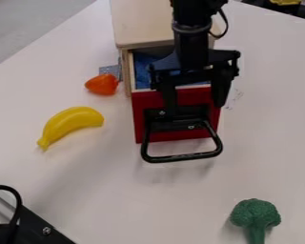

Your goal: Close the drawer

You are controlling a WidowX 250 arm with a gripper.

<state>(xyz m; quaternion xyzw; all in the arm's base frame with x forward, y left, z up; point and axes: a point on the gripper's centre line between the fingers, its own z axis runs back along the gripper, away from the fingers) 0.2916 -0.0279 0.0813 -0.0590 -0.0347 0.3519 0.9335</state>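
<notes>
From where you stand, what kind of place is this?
Probably a robot test table. A black robot arm hangs over a small wooden drawer box with a red front, and a toy-looking banana and broccoli lie on the white tabletop.

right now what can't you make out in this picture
Camera view: inside of the drawer, partly hidden by the tool and wooden top.
Camera view: stem end of the broccoli, cut off by the bottom edge.
Camera view: rest of the black object, cut off by the left and bottom edges.

Nothing legible here — no text, labels, numbers or signs.
</notes>
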